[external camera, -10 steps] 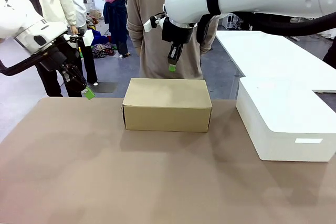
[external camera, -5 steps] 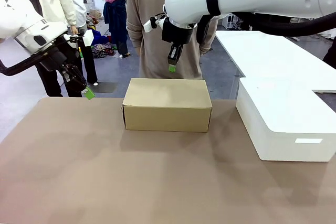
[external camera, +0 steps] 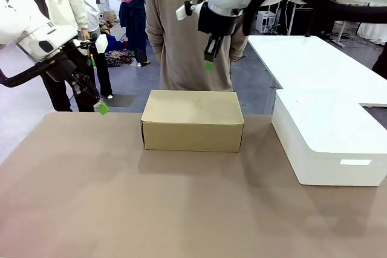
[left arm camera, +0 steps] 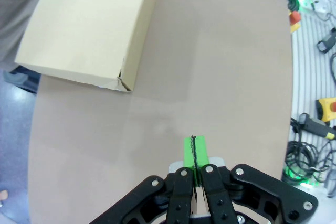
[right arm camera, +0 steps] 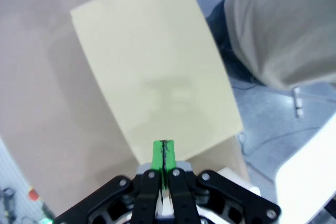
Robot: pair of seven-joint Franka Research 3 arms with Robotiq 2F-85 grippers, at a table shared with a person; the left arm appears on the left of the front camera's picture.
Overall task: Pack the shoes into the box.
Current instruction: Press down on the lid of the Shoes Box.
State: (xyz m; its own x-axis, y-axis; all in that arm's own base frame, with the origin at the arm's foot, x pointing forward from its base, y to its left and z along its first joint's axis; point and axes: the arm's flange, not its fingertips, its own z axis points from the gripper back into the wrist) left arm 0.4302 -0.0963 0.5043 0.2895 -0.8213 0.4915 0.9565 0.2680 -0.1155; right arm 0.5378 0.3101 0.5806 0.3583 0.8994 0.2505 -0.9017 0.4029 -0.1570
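Note:
The tan cardboard box (external camera: 192,120) stands closed at the far middle of the brown table, its lid down; the shoes are out of view. My right gripper (external camera: 209,64) hangs shut and empty above the box's far edge, in front of a person in a beige top. From the right wrist, the box lid (right arm camera: 152,82) lies below the shut green fingertips (right arm camera: 164,153). My left gripper (external camera: 103,108) is shut and empty over the table's far left edge. The left wrist view has the box (left arm camera: 89,27) at upper left, well beyond that gripper (left arm camera: 195,161).
A large white block (external camera: 329,134) occupies the right side of the table (external camera: 181,209). A person in a beige top (external camera: 181,34) stands just behind the box. Other people stand farther back on the left. Cables and controllers (left arm camera: 315,124) lie off the table's edge.
My right gripper has risen and shifted slightly right, away from the box lid. The left arm and the box have not moved.

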